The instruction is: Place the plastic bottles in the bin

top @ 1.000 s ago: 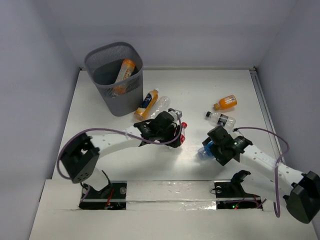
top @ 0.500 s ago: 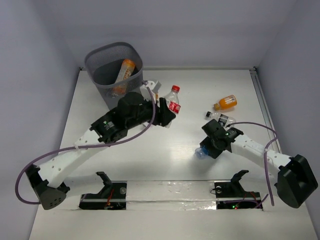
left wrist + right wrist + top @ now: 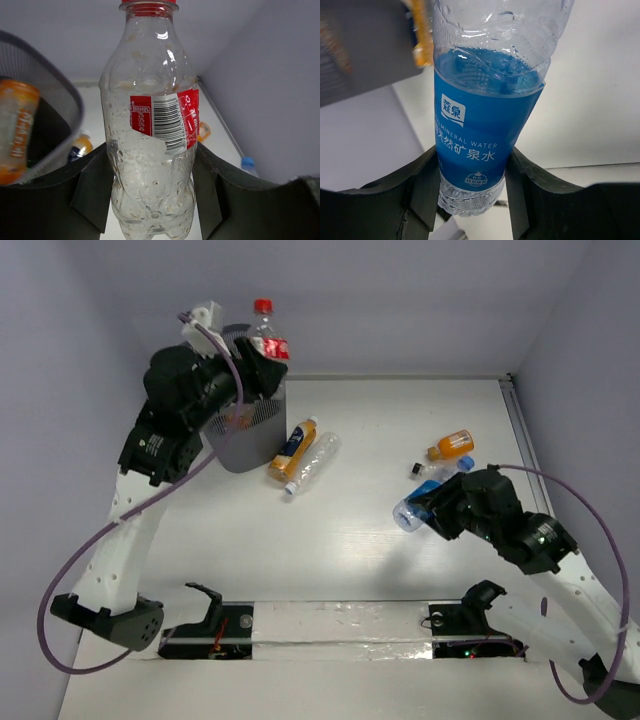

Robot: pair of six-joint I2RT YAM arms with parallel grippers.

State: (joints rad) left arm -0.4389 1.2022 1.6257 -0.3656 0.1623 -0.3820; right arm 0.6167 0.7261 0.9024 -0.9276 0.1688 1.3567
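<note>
The dropping step seems to be in hand. A red-label bottle point(image 3: 152, 125) is clamped upright in the left gripper point(image 3: 150, 200) and held over the rim of the bin point(image 3: 240, 445), which stands at about 11 o'clock on the table point(image 3: 340, 560). An orange bottle point(image 3: 17, 130) is seen inside it. At 3 o'clock, a blue-label bottle point(image 3: 480, 135) is gripped tightly by the right gripper point(image 3: 472, 185). Next, the left jaws should probably be opened, but only once the bottle is fully above the opening.

— What place is this?
— A robotics lab cell. Plain pale walls point(image 3: 400, 300) box in a white counter point(image 3: 400, 420), and a left arm point(image 3: 125, 535) and right arm point(image 3: 520, 535) are bolted along the frame's bottom edge.
</note>
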